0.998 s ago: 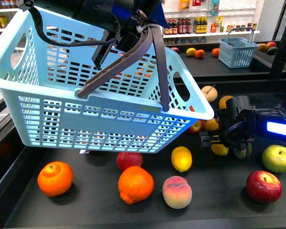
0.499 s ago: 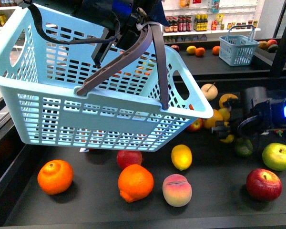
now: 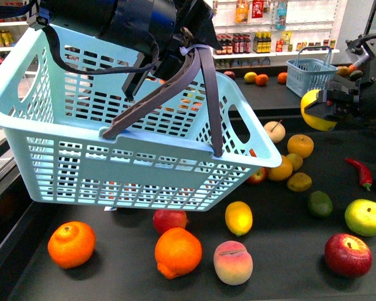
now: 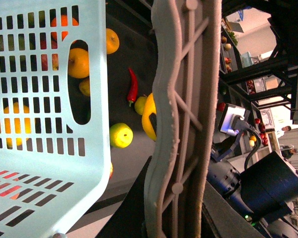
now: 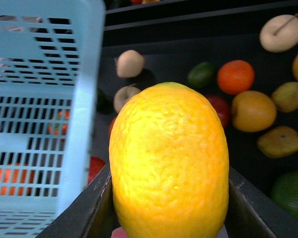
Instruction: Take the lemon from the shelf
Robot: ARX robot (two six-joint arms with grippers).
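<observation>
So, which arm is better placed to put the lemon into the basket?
Right: the right gripper holds the lemon above the shelf. The left gripper is busy carrying the light-blue basket.

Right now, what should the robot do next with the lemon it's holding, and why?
Probably carry the right gripper sideways over the blue basket. The lemon is clamped between its jaws and sits clear above the shelf. The basket hangs beside it with its open top facing up, so a short sideways move looks enough.
</observation>
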